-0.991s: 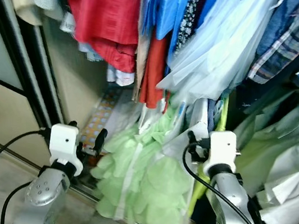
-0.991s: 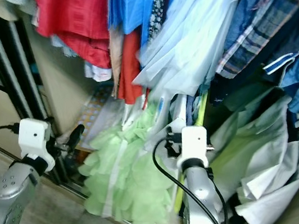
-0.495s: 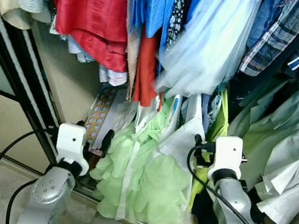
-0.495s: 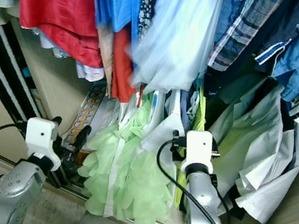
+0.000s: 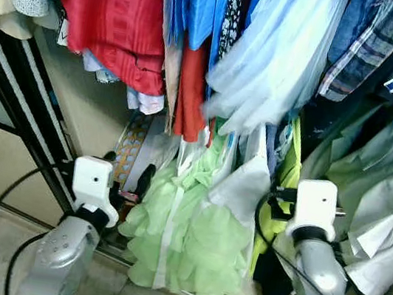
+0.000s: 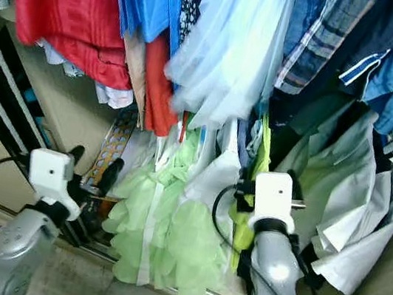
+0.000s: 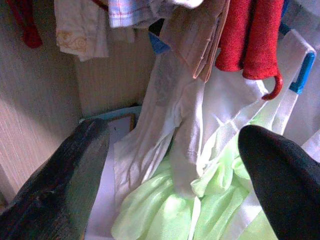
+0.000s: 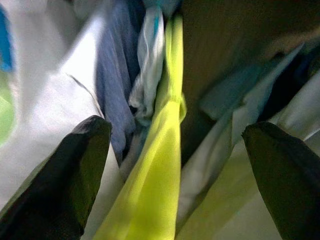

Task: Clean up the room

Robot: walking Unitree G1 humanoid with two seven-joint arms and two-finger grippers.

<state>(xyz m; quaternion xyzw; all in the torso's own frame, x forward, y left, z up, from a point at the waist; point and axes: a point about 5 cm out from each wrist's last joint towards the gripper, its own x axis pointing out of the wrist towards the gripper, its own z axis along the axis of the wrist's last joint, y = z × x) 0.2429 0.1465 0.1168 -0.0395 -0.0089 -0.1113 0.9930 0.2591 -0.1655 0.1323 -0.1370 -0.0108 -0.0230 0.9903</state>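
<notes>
Since a second ago the right arm has moved to the right: the spread-fingered right gripper (image 8: pixel 175 145) points at the yellow-green strap (image 8: pixel 160 165) hanging lengthwise at frame centre, probably nearer than the equally spread left gripper (image 7: pixel 170 145).
</notes>
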